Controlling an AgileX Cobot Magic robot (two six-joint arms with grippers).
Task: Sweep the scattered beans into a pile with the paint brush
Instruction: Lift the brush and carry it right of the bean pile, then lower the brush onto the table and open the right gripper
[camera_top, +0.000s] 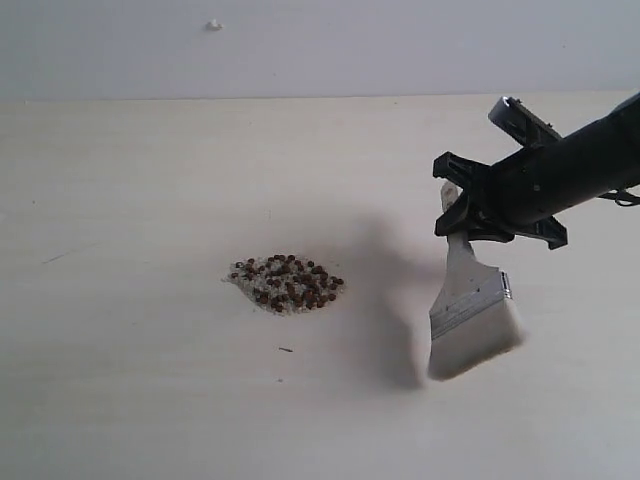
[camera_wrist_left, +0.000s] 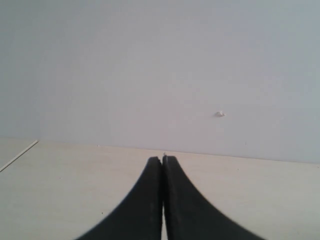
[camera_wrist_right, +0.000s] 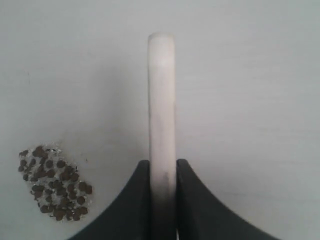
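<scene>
The beans (camera_top: 288, 283) lie in one tight reddish-brown cluster mixed with off-white crumbs, left of the table's middle; the right wrist view shows them too (camera_wrist_right: 55, 182). My right gripper (camera_top: 468, 214) is shut on the paint brush (camera_top: 470, 310) by its pale handle, well to the right of the beans. The brush hangs bristles down, with the bristle tips at or just above the table. Seen edge-on in the right wrist view, the brush (camera_wrist_right: 161, 105) runs straight out from between the black fingers (camera_wrist_right: 192, 200). My left gripper (camera_wrist_left: 163, 159) is shut on nothing and looks at the wall.
A tiny dark speck (camera_top: 286, 350) lies alone in front of the bean cluster. The pale wooden table (camera_top: 120, 200) ends at a white wall with a small lump (camera_top: 213, 24) on it. A table edge (camera_wrist_left: 19, 155) shows in the left wrist view.
</scene>
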